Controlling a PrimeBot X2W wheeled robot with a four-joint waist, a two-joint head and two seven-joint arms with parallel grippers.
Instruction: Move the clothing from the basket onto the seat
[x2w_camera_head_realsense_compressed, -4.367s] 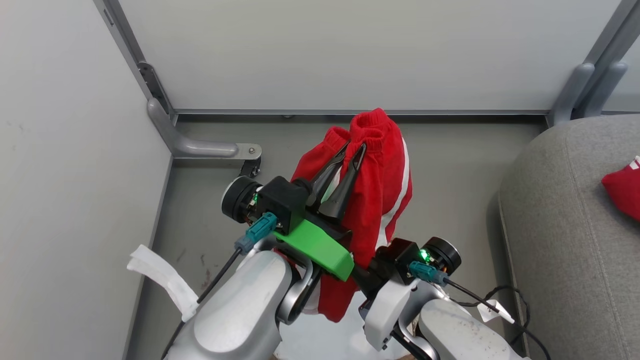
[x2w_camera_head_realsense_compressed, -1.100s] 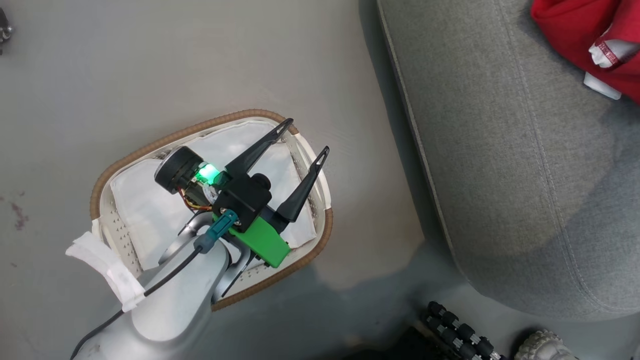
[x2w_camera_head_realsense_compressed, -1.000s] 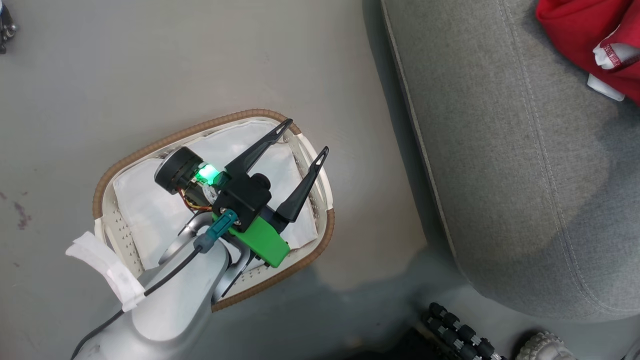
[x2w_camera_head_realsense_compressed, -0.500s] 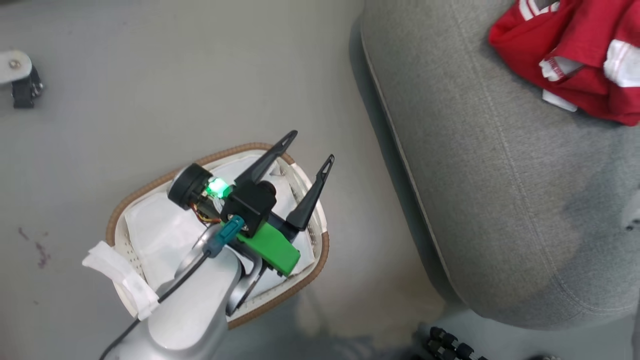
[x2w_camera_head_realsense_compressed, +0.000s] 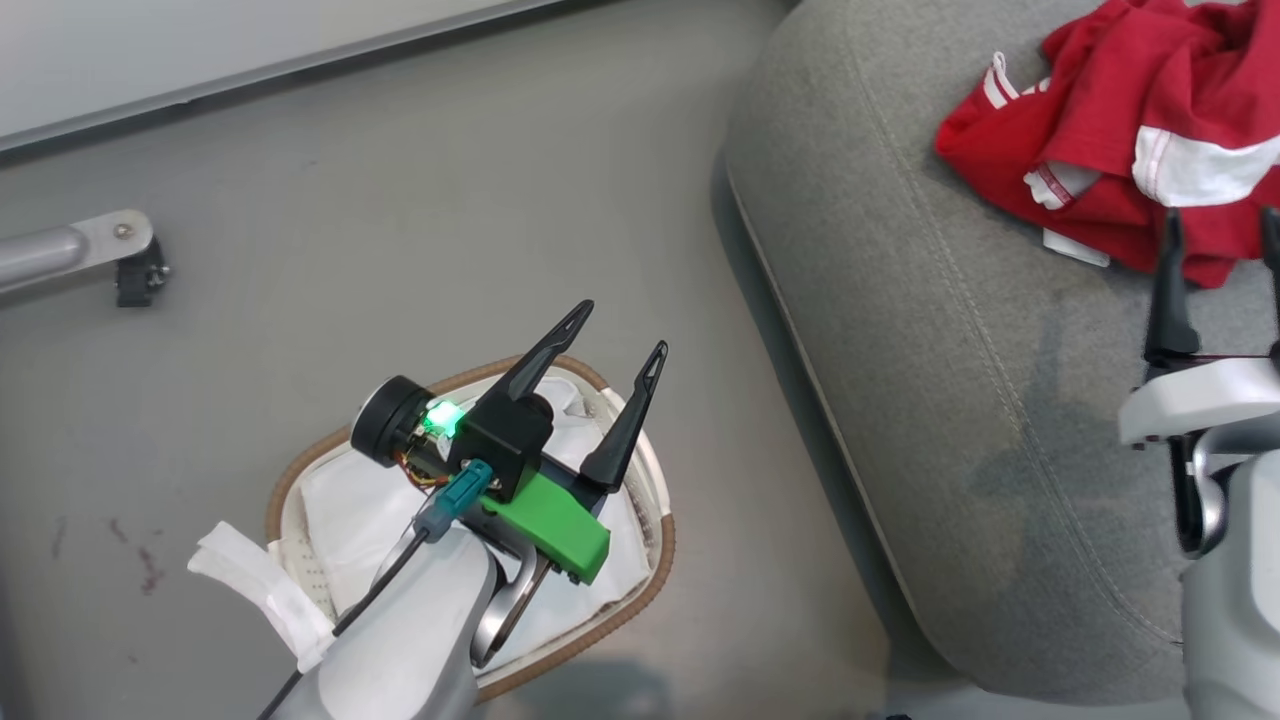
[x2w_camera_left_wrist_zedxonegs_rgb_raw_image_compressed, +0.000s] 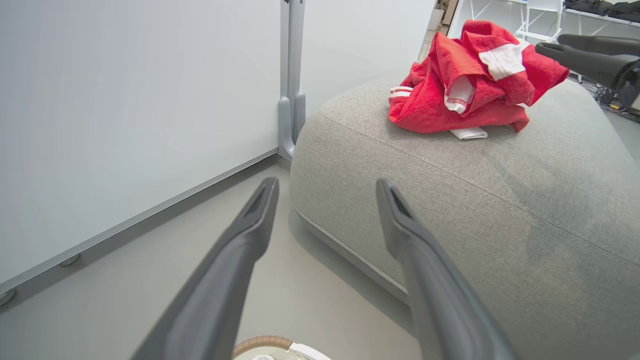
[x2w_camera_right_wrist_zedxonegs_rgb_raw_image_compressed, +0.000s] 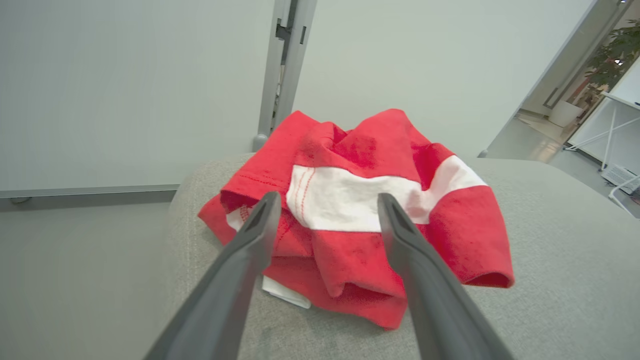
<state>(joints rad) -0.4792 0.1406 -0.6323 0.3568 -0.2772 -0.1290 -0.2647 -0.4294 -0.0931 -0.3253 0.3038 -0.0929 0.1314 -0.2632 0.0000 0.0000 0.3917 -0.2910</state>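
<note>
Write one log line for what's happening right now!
clothes: piled on sofa | basket: white lining showing | left fingers: open above basket | right fingers: open near clothes

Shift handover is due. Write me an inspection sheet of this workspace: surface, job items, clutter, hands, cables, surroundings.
Surface: grey seat, bare apart from the clothing; grey floor with a few dark marks.
Job's things: red and white clothing heaped on the seat; basket on the floor beside the seat, white lining showing, no red seen in it, part hidden by the left forearm.
Clutter: nothing seen.
Hands: left hand open, empty, above the basket; right hand open, empty, by the clothing.
Cables: black cable along the left forearm, near a white strip.
Surroundings: pale wall panel; metal foot on the floor.
</note>
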